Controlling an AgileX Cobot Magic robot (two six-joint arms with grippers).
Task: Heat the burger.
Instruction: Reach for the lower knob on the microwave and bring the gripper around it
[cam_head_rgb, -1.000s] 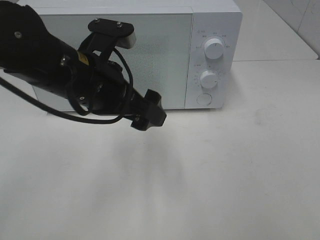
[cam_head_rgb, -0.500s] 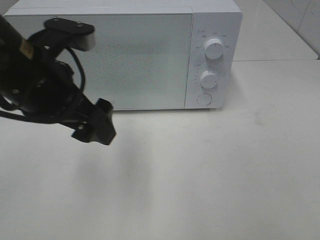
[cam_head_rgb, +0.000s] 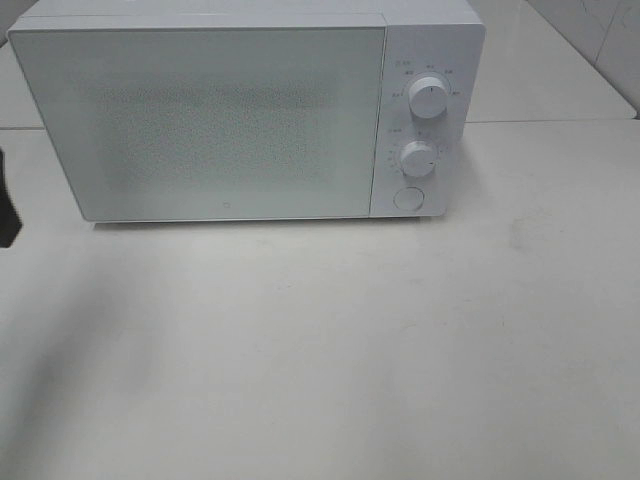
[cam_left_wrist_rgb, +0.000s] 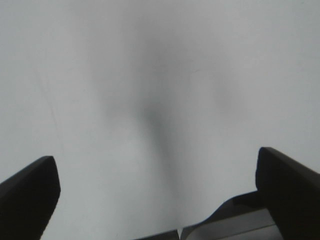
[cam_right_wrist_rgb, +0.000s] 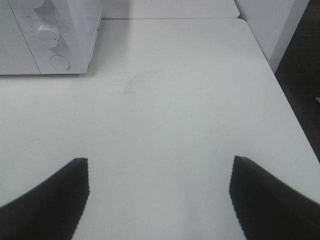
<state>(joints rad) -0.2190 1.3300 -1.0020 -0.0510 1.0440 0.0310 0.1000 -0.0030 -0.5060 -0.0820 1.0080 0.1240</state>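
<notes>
The left end effector (cam_left_wrist_rgb: 155, 160) stands wide, its 2 dark fingers (cam_left_wrist_rgb: 27, 195) far apart with nothing between them, and directly below it lies only bare pale desk (cam_left_wrist_rgb: 150, 75) carrying a soft shadow. The right end effector (cam_right_wrist_rgb: 159, 161) is also spread wide and holds nothing; the white desk stretches ahead of it. The microwave (cam_right_wrist_rgb: 50, 35) sits beyond its fingertips, toward the left arm's side. The microwave's frosted door (cam_head_rgb: 230, 120) is shut, with 2 knobs (cam_head_rgb: 428, 98) and a round button (cam_head_rgb: 407, 198) beside it. A dark sliver (cam_head_rgb: 5, 210) at the high view's edge is possibly the left arm. Where the burger sits cannot be told from these views
</notes>
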